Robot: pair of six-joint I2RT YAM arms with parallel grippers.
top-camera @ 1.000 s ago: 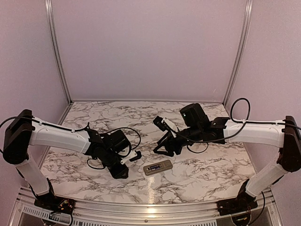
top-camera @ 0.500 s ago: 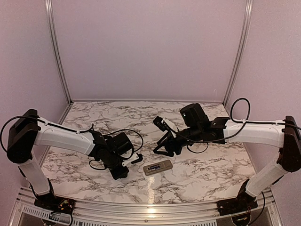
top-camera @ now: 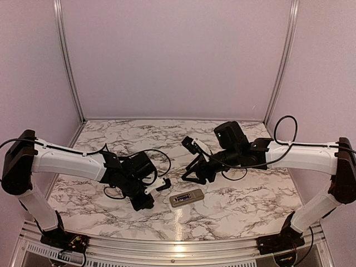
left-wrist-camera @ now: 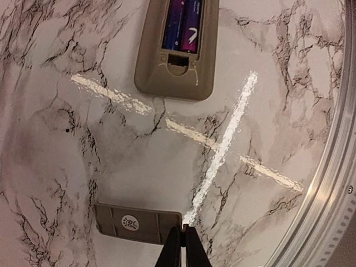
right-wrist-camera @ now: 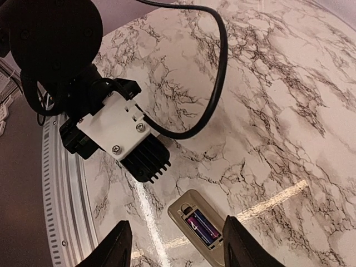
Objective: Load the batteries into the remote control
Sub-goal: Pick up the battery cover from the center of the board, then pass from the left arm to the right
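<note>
Left wrist view: left gripper (left-wrist-camera: 179, 238) is hanging low over the marble table (left-wrist-camera: 67, 139), fingers pressed together, tips meeting right at the right end of the loose cover (left-wrist-camera: 139, 223). Whether they are nipping its edge or only touching it, cannot tell. The cover is lying flat, long axis running across the view, mostly left of the tips. The remote (left-wrist-camera: 177, 72) is lying back-up farther ahead of the fingers, well apart from the cover, its long axis pointing away from them and roughly crosswise to the cover. Two purple batteries (left-wrist-camera: 183, 25) are sitting in its open recess. Opposite, right gripper (right-wrist-camera: 178, 247) is hovering higher, fingers spread with nothing between, looking down on the remote. Left arm is nearer the cover. Judging by this, loading looks done; the next move is likely turning the cover into line and sliding it on.
</note>
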